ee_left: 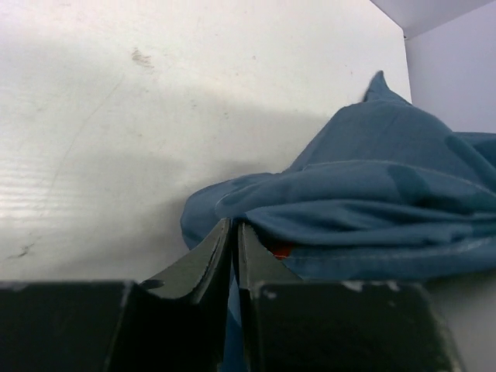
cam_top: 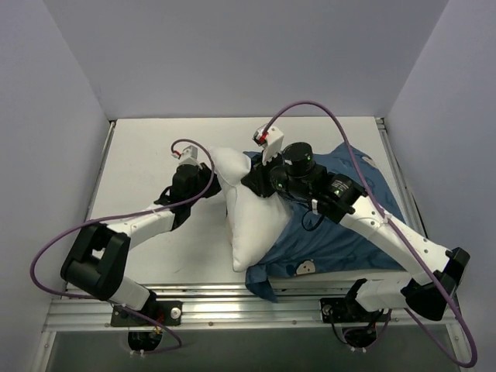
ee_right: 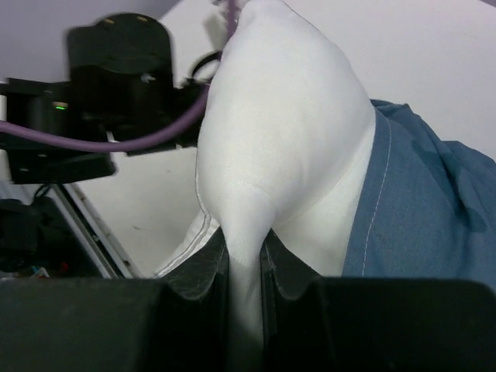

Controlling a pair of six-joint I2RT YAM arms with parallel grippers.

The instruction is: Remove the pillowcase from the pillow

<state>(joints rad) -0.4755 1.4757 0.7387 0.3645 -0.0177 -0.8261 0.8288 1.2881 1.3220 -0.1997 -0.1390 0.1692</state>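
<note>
The pillowcase [cam_top: 349, 229] lies crumpled on the right half of the surface [cam_top: 147, 155]. It covers the right part of the pillow [cam_top: 249, 221], whose white bulk juts out to the left, a layout only the top view gives. The right wrist view shows the right claw [ee_right: 246, 260] pinching a pulled-up ridge of white pillow cloth. The left wrist view shows the left claw [ee_left: 232, 248] pressed nearly together on a sliver of blue fabric, a red spot just beside it. A pale print at the pillowcase's near edge is too small to read.
</note>
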